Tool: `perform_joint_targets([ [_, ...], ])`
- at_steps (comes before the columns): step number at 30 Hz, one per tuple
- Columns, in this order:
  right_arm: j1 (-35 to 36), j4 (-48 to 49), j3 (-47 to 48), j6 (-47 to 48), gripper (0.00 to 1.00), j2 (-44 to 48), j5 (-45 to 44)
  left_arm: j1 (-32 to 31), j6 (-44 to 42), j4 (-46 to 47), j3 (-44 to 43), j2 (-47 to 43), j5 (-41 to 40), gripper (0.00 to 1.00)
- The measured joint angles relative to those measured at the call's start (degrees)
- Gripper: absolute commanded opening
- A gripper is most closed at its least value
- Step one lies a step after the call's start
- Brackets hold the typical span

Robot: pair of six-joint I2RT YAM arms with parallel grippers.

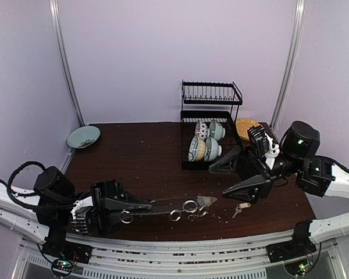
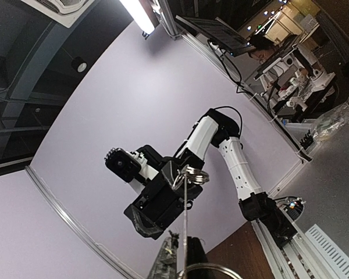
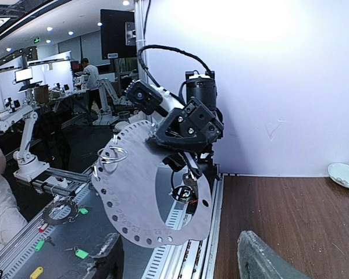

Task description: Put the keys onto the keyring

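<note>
Silver key on yellow oblong tag (image 1: 241,208): front edge of tabletop (image 1: 139,157), beside splayed right fingers (image 1: 248,187). Left fingers (image 1: 134,203) clamp grey metal hoop (image 3: 128,186).

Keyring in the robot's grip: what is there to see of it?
The keyring is a broad, flat ring of dull grey metal, with small holes punched all round its rim and a big opening in the middle. A few small split rings hang through the holes. The left gripper pinches one edge and holds it up on edge.
</note>
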State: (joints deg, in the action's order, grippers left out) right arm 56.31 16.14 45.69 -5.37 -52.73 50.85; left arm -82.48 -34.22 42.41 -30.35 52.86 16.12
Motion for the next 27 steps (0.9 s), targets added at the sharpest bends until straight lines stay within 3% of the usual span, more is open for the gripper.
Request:
perform_joint_targets([
  [12, 0.4, -7.9, 1.0, 7.0, 0.7, 3.1, -1.1, 0.0, 0.7, 0.5, -1.2, 0.5, 0.1, 0.0],
  [18, 1.6, -4.8, 1.0, 6.2, 0.69, 0.3, -0.9, 0.0, 2.2, 5.3, -1.2, 2.3, -1.0, 0.0],
  [27, 4.3, 1.3, 1.0, 6.1, 0.43, -2.1, -1.6, 0.0, 4.1, 8.9, -1.0, 3.9, -2.3, 0.0],
])
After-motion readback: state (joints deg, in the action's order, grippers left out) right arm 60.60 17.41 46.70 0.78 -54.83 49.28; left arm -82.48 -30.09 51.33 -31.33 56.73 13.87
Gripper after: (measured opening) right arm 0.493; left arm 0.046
